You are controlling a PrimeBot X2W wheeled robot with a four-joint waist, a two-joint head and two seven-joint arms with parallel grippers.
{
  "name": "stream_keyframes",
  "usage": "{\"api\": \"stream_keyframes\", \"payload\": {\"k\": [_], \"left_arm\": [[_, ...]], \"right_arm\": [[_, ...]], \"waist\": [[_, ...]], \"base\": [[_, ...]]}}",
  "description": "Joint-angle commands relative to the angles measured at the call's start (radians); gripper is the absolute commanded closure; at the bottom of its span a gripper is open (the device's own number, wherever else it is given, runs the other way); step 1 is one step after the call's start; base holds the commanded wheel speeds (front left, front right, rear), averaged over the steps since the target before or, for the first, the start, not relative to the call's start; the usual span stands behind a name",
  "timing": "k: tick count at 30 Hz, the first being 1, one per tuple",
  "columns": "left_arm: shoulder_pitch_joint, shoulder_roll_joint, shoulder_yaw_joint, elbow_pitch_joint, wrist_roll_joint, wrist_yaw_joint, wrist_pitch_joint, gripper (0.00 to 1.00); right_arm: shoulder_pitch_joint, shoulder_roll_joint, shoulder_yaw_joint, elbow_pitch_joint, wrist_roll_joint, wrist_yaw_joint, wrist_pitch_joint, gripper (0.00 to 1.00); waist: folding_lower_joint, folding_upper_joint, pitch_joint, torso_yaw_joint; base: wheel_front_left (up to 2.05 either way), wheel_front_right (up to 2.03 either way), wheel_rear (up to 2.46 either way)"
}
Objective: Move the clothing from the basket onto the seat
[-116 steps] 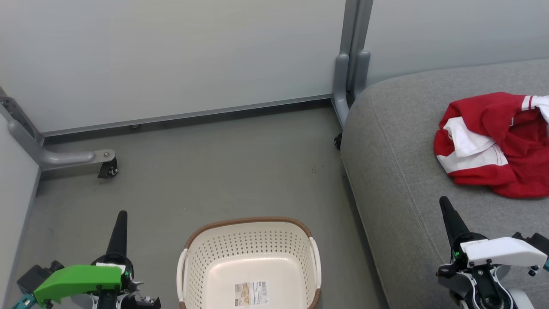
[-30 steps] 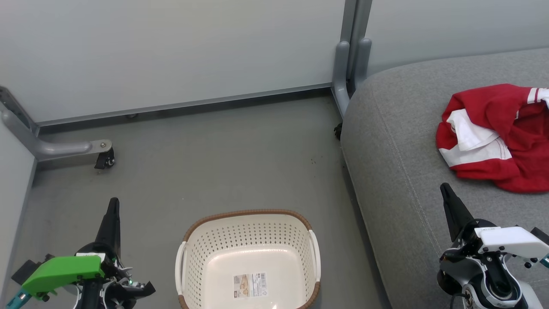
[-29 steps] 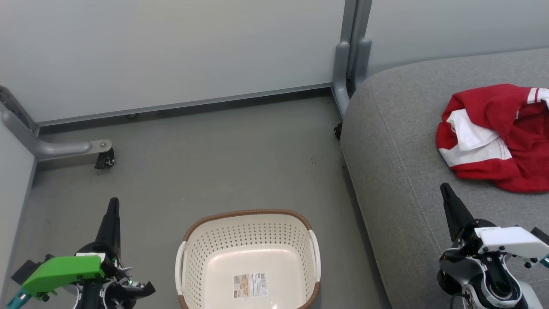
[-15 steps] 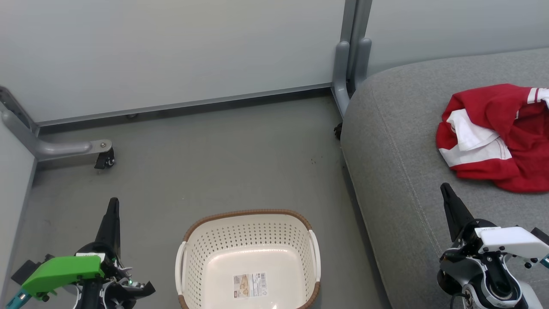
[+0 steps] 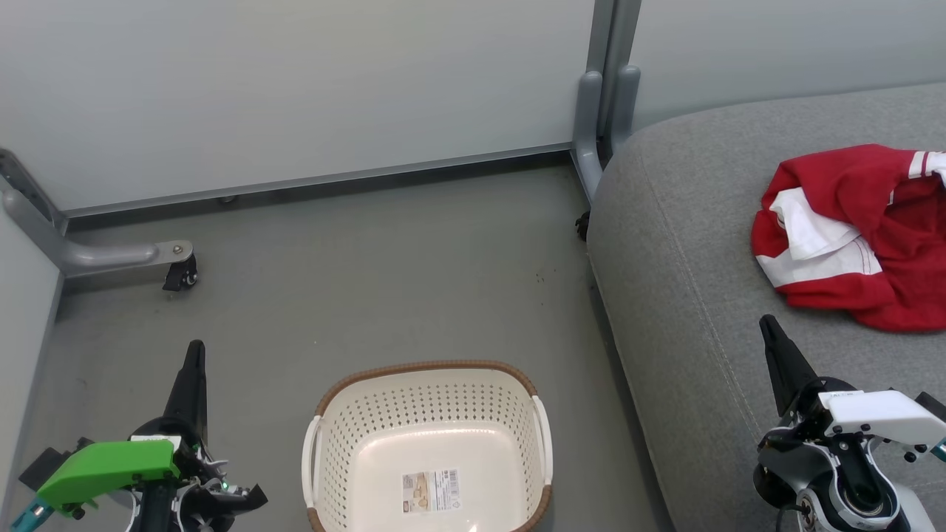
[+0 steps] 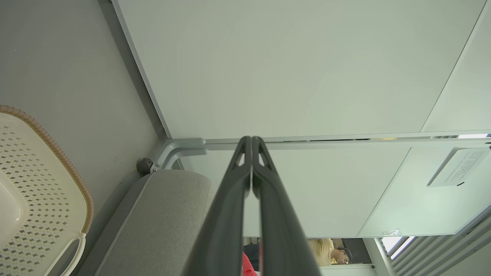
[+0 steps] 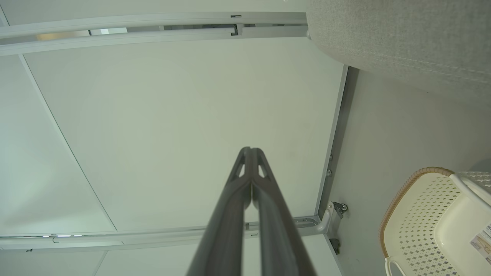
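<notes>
Crumpled red clothing, woven seat

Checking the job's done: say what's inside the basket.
The basket holds a paper label on its floor, no fabric. Its near end is cut off by the frame, unseen. The clothing lies on the seat.
</notes>
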Motion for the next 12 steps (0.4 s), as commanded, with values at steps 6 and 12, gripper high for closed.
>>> {"api": "stream_keyframes", "payload": {"k": [6,12], "left_arm": [[-0.014,0.002,0.003,0.001,0.003,-0.006,0.003,1.00],[-0.014,0.002,0.003,0.001,0.003,-0.006,0.003,1.00]], "right_arm": [[-0.007,0.000,-0.002,0.002,-0.007,0.000,0.006,1.00],[-0.007,0.000,-0.003,0.002,-0.008,0.000,0.006,1.00]], "waist": [[0.0000,-0.0001,0.000,0.000],[0.0000,-0.0001,0.000,0.000]], "base": [[0.00,0.00,0.00],[0.00,0.00,0.00]]}}
